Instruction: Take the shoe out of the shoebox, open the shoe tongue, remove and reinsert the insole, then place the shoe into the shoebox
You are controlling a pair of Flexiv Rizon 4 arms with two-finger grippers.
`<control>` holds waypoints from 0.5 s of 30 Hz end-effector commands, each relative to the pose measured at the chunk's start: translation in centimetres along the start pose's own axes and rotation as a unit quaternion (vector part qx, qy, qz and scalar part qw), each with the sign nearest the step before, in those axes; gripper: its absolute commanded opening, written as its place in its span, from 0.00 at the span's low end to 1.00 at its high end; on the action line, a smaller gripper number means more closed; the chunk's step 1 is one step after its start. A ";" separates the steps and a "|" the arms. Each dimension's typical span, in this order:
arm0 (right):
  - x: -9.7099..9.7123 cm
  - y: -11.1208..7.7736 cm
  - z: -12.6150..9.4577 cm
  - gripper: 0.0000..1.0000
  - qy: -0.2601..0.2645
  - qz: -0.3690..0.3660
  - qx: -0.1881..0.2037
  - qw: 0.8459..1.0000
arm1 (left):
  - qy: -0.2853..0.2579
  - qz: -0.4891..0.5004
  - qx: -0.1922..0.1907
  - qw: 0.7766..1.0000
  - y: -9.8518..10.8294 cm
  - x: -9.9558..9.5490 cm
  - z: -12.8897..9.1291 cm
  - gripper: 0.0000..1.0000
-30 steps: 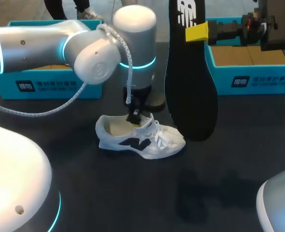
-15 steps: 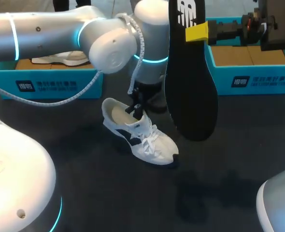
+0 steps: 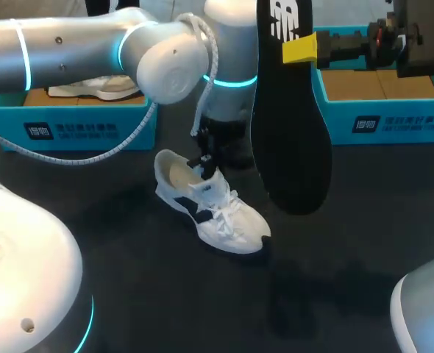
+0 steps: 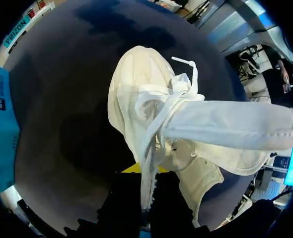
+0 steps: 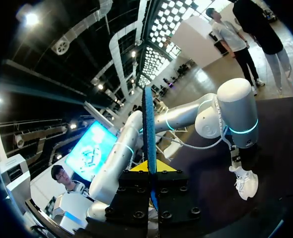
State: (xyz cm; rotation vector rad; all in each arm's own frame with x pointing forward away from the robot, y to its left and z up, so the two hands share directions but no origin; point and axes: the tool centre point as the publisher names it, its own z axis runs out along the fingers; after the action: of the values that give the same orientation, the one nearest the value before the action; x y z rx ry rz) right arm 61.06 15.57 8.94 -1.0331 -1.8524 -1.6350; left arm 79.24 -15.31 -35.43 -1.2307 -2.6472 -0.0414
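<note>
head view: nearest, on the dark counter, the white shoe is seen standing on its sole, toe turned to the near right and heel to the far left. the left tool is set down from above at the shoe's opening, just behind the laces, with the left arm carried in over the far left of the counter. just right of the shoe, the black insole is held upright in the air by the right tool, which is clamped on it near its upper end. farthest back, two blue boxes are placed along the counter's far edge: the left box, in which a second shoe is laid, and the right box.

left wrist view: the left tool is narrowed onto a white strip of the shoe's upper beside the laces, with a finger pressed on each side. whether that strip is the tongue's edge or a lace cannot be told. ahead of the fingers the toe is pointed away over the counter.

right wrist view: the insole is seen edge-on, pinched between the right tool's fingers. beyond it the shoe is seen under the left arm.
</note>
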 end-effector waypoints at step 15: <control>0.0 0.4 0.4 0.00 0.000 0.000 0.002 1.000 | 0.214 0.280 -0.073 0.933 -1.7 -3.9 -1.4 0.00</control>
State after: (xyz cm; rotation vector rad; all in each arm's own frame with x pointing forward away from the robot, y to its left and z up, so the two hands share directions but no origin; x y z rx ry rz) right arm 61.06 15.57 8.94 -1.0331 -1.8524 -1.6348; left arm 80.46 -18.36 -35.08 -1.6594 -2.2031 -0.0601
